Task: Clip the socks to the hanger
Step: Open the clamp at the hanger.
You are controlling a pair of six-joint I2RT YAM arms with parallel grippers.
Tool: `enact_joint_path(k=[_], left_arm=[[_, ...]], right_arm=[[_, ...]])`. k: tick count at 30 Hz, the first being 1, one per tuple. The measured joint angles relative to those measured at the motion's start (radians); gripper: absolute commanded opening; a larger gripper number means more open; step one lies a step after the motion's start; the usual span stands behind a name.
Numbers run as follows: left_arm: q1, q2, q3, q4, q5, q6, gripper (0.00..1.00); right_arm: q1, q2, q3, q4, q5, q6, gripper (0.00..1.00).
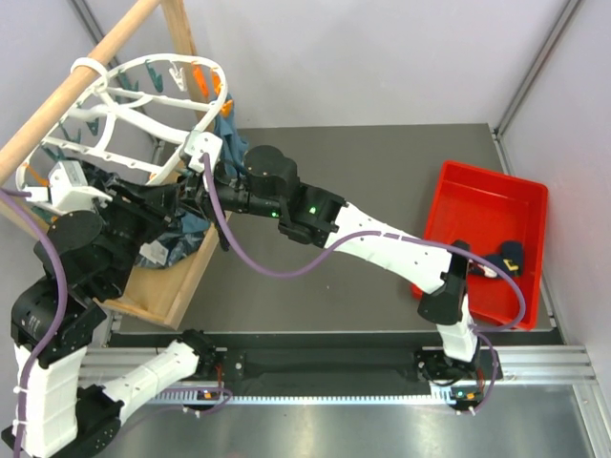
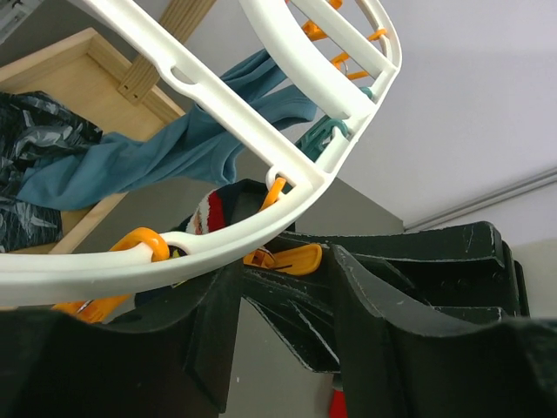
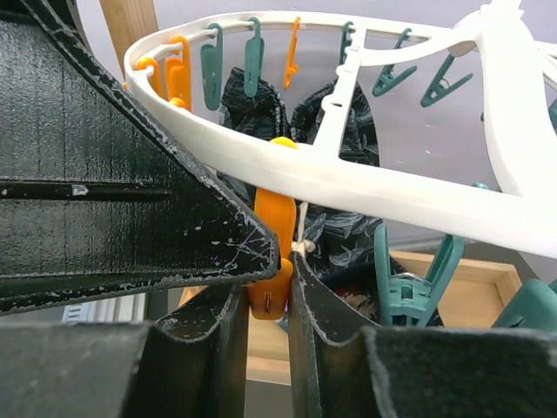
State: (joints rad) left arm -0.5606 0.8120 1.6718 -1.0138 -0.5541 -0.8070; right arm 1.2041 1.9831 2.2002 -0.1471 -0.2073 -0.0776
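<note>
The white oval hanger (image 1: 143, 91) hangs from a wooden pole at the top left, with teal and orange clips dangling from it. My right gripper (image 3: 285, 261) reaches under its near rim (image 3: 348, 187) and is shut on an orange clip (image 3: 277, 222). Facing it from the left, my left gripper (image 2: 280, 287) has its jaws apart, and nothing shows gripped between them. A dark navy sock (image 2: 209, 213) with a red-and-white striped cuff hangs just behind the rim (image 2: 218, 244), next to that orange clip (image 2: 283, 259). Both grippers (image 1: 181, 196) meet under the hanger. Another dark sock (image 1: 506, 258) lies in the red bin.
The red bin (image 1: 458, 200) stands at the right of the table. A teal-blue garment (image 2: 165, 152) hangs from the hanger. A dark patterned cloth (image 1: 172, 248) lies over the wooden frame (image 1: 172, 296). The wooden pole (image 1: 67, 105) runs diagonally at the top left.
</note>
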Motion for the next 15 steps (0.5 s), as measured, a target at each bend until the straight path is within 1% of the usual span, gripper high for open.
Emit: enact_joint_path(k=[8,12,15], left_arm=[[0.000,-0.051,-0.078,0.063,0.003,0.058,0.55],[0.000,-0.051,-0.090,0.085,0.005,0.088,0.55],[0.000,-0.066,-0.130,0.134,0.005,0.109,0.54]], right_arm=[[-0.005,0.000,0.000,-0.006,-0.026,0.011,0.00],[-0.010,0.000,0.000,-0.006,-0.033,0.011,0.00],[-0.016,0.000,0.000,-0.010,-0.036,0.011,0.00]])
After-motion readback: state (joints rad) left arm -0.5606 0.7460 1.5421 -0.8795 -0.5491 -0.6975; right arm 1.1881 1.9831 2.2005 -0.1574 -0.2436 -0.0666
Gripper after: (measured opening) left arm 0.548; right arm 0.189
